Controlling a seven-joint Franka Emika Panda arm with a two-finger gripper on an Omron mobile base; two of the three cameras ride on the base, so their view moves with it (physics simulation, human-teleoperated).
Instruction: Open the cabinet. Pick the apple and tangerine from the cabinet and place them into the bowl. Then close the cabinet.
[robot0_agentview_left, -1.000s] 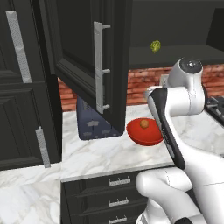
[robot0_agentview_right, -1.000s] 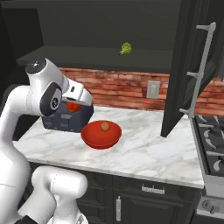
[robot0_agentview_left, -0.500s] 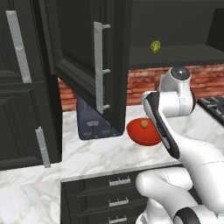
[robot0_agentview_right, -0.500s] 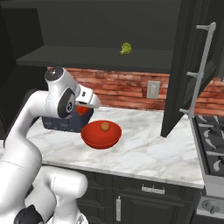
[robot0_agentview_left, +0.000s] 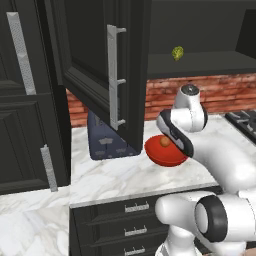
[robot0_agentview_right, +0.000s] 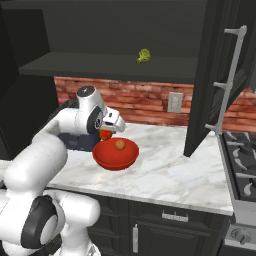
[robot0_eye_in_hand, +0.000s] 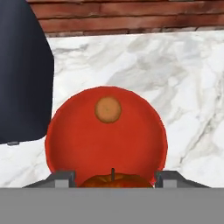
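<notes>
Beside bowl (robot0_eye_in_hand: 65, 144): toaster (robot0_eye_in_hand: 22, 74) | yellow-green item (robot0_agentview_right: 143, 55) on cabinet (robot0_agentview_right: 115, 67) shelf

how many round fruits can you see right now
2: the tangerine lies in the bowl; the apple sits between the end effector fingers above the bowl's near rim.

The arm bends forward and down. The gripper (robot0_eye_in_hand: 112, 177) points downward, its fingers (robot0_eye_in_hand: 61, 178) apparently clamped on the apple (robot0_eye_in_hand: 114, 180).
</notes>
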